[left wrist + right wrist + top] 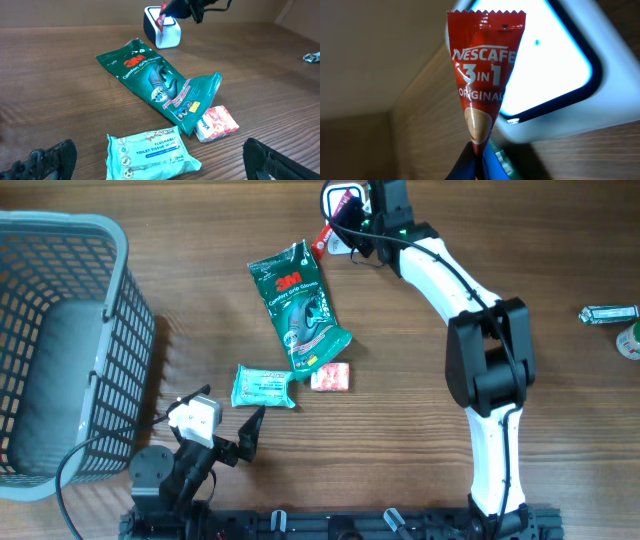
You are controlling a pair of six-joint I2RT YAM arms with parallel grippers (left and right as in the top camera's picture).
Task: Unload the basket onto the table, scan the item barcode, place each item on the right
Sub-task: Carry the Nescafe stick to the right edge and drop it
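Wooden worktop (400, 430) seen from overhead, with basket (120, 360) at the left edge; glove pack (300, 305), wipes (263, 387) and a small pink pack (331, 377) lying mid-worktop; scanner (338, 198) standing at the far edge, about centre.

Judged to be mid-scan: sachet (482, 75) held just in front of the scanner's lit window, red printed face toward the wrist camera; barcode not visible in any view, so no telling whether turned to the window or away from it.

Next move, as a judgement: probably a small turn or tilt of the sachet until the code faces the glass squarely; near the window but not pressed against it, and then a loosening of the pinch; crinkled foil possibly hard to read if bent or glaring.

Right end effector (350, 225) reaching to the far edge, pressed together on the sachet's middle; fingertips (465, 167) meeting around that part, one end of the sachet standing free above them.

Left end effector (222, 412) at the near side, left of centre; spread fully wide, holding nothing, touching nothing; wipes lying just beyond it, framed between the spread fingers in its wrist view.
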